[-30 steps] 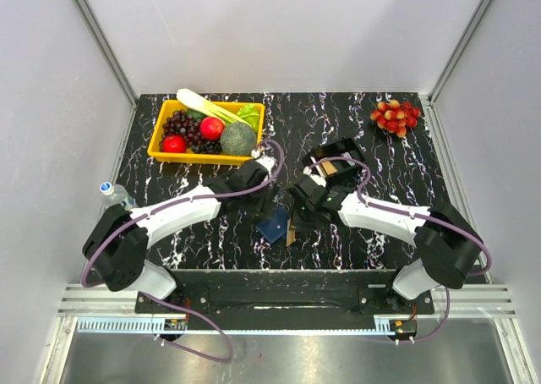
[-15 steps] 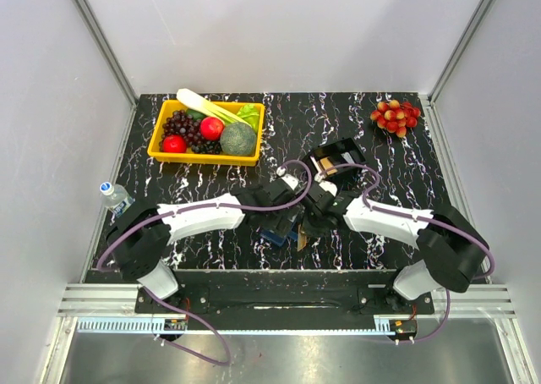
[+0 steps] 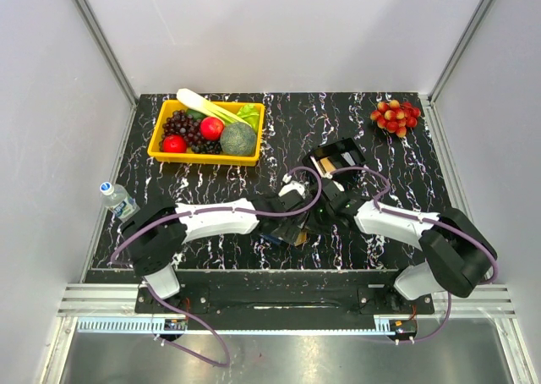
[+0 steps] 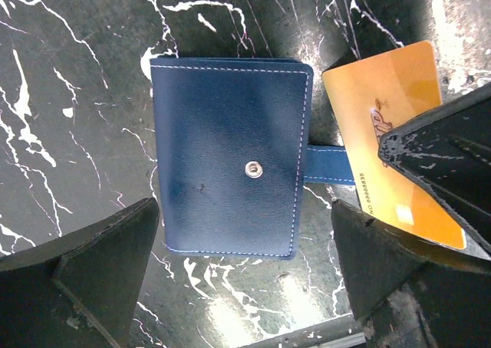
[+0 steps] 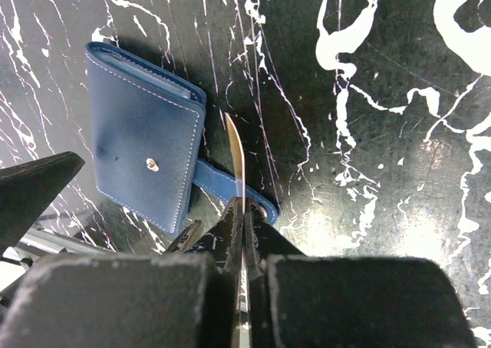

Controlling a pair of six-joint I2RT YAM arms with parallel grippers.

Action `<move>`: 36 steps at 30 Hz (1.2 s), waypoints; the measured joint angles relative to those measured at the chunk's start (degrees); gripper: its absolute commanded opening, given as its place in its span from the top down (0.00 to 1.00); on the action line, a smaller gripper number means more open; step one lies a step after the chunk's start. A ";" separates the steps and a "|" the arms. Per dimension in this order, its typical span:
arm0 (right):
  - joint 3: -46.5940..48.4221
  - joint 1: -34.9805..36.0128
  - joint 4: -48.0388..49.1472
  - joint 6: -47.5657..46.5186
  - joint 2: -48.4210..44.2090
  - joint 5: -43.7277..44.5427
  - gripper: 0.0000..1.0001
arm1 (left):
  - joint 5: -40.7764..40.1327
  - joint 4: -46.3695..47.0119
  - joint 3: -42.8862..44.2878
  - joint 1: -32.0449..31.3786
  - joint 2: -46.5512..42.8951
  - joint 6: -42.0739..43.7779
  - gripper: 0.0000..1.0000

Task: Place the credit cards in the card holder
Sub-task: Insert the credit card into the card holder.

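Card holder (image 4: 230, 156): dark blue, closed, lying flat on the black marbled table (image 3: 406, 164), near the front edge and about midway between the two arms. It has a snap stud in the middle of the upper face and white stitching round the edge. The closure strap (image 4: 330, 166) pokes out of one long side and lies on the table. Orange credit card (image 4: 395, 133) sits just beside that strap side, up on edge and tilted, with its lower edge at or over the strap; can't tell if it touches the holder. Right gripper (image 5: 242, 218) is pinched tight on that card, fingers flat on both faces, and the card sticks out ahead of the tips, edge-on to its own wrist camera. Left gripper (image 4: 245, 218) is over the holder with fingers spread wide, one on each side, a clear gap on both sides, gripping nothing. From the top camera both arms reach into the same spot and cover most of the holder. Behind them, mid table: black open tray (image 3: 357, 150) with something tan inside, probably another card, too small to be sure. Far left corner: yellow bin (image 3: 203, 158) of fruit and veg. Far right corner: cluster of small red fruit (image 3: 395, 115). Plastic water bottle (image 3: 118, 200) at the table's left edge.
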 measured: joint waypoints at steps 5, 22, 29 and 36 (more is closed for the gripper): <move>-1.64 -1.27 2.34 0.28 0.00 -1.97 1.00 | -3.21 -0.96 0.00 -1.05 2.67 -2.36 0.02; -2.03 -1.62 4.26 0.33 0.28 -3.21 1.00 | -12.70 -5.84 2.29 -1.92 4.70 -4.61 0.30; -1.92 -1.88 4.26 0.31 0.72 -3.89 1.00 | -13.49 -7.10 3.89 -2.01 4.20 -2.67 0.36; -1.57 -1.95 5.44 0.31 1.57 -4.04 1.00 | -13.66 -7.48 4.52 -0.96 4.13 -1.22 0.54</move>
